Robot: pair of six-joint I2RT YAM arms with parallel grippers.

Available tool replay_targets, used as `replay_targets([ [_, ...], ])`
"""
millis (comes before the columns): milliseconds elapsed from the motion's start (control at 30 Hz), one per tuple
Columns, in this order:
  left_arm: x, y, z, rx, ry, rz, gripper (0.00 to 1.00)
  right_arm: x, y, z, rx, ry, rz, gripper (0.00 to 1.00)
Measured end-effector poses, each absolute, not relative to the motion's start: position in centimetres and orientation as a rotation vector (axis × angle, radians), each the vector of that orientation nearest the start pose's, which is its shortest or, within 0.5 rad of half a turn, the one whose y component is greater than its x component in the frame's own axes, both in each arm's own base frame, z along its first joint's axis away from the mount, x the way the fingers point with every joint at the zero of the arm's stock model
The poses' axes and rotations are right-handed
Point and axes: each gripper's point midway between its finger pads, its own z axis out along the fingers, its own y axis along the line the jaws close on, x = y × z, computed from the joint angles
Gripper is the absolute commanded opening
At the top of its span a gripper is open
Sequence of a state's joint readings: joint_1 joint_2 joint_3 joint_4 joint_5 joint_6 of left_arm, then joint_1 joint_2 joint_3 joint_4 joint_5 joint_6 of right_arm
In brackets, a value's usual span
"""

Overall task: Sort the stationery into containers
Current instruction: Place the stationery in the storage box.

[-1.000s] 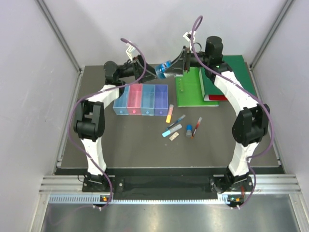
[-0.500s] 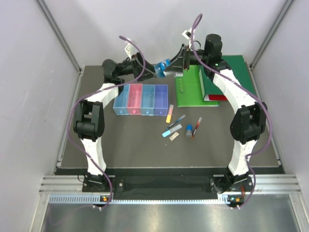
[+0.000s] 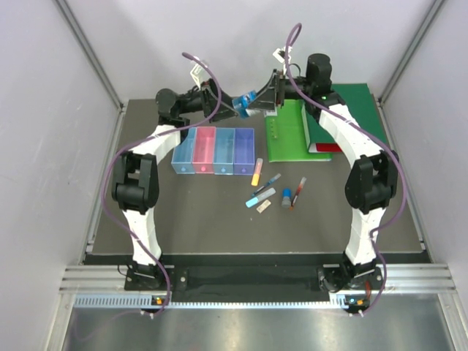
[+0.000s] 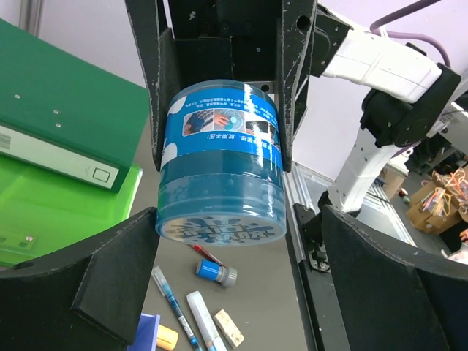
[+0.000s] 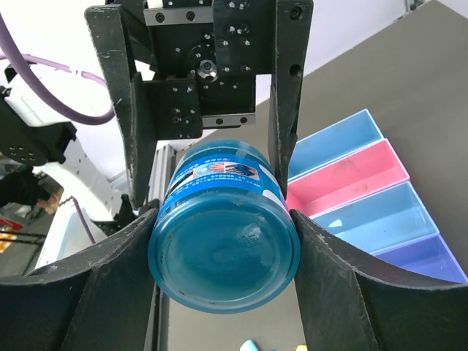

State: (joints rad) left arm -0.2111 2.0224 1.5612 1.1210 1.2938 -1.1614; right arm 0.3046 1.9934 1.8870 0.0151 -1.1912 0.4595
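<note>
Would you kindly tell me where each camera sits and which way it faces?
Top external: above and behind the bases, looking down on the table; left arm and right arm show.
Left wrist: facing the right arm; its open left hand frames the blue jar.
Right wrist: facing the left arm and bins; its right hand grips the jar.
Both wrist views share the jar.
</note>
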Motion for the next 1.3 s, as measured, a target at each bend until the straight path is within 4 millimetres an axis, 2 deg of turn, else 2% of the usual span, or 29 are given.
replay_targets([
  [267, 41.3, -27.2, 33.6, 0.806, 1.42, -1.674, 0.77, 42.0, 31.1, 34.4, -0.864, 1.631, 1.531, 0.0],
  [700, 41.5, -27.3, 33.7, 0.797, 1.411, -1.667, 0.77, 42.0, 31.1, 34.6, -0.865, 1.626, 1.533, 0.0],
  [867, 41.4, -27.4, 33.9, 0.798, 1.401, -1.665, 0.81, 42.1, 31.2, 35.0, -0.854, 1.614, 1.542, 0.0],
  [1300, 41.0, -28.1, 33.9, 0.816, 1.385, -1.667, 0.78, 41.7, 32.0, 35.3, -0.736, 1.582, 1.67, 0.0],
])
